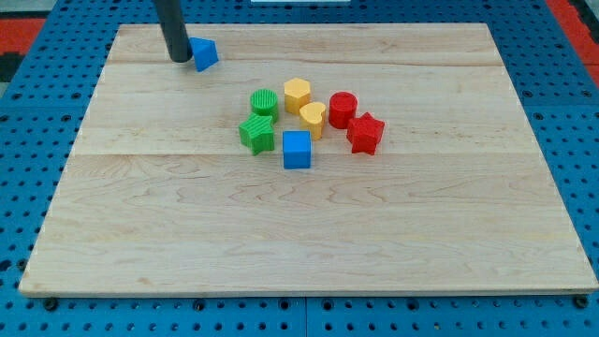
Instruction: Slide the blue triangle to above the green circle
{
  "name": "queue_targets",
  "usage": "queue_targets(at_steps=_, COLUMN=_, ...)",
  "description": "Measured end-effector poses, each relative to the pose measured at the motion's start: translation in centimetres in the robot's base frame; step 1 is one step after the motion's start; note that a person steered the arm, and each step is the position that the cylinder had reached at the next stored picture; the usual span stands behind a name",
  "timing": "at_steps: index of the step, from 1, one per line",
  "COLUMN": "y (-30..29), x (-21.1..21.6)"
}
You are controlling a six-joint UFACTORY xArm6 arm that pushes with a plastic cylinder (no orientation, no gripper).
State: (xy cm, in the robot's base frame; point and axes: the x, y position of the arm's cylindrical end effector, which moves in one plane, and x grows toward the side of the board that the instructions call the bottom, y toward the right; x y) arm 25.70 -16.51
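Starting at the view's left, you see your straight dark rod coming down from the top edge, and my tip [179,59] rests on the pale wooden board [281,234] near its top-left corner. There are no fingers on this arm to be wide, narrow or holding anything; it ends in the bare rod alone. Touching or just beside the tip, on its right, sits the small blue triangular plastic block [205,53], the thing you are to move. It lies well apart from the other blocks, up and to the left of them.

Moving right, toward the board's middle, you come to the cluster. The green star-shaped block [256,132] is at its left edge, with the green ribbed circular block [264,102] just above it. The blue square cube [297,149] sits at the cluster's bottom. Next come the yellow hexagonal block [297,94] and, just below and right of it, the yellow heart-shaped block [313,119]. Furthest right are the red cylinder [343,109] and the red star-shaped block [365,133], close together.
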Motion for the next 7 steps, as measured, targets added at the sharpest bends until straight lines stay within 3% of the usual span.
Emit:
queue_targets(at_steps=3, y=5.3, x=-3.5)
queue_targets(at_steps=5, y=11.6, x=-0.4)
queue_targets(at_steps=7, y=9.7, x=2.2)
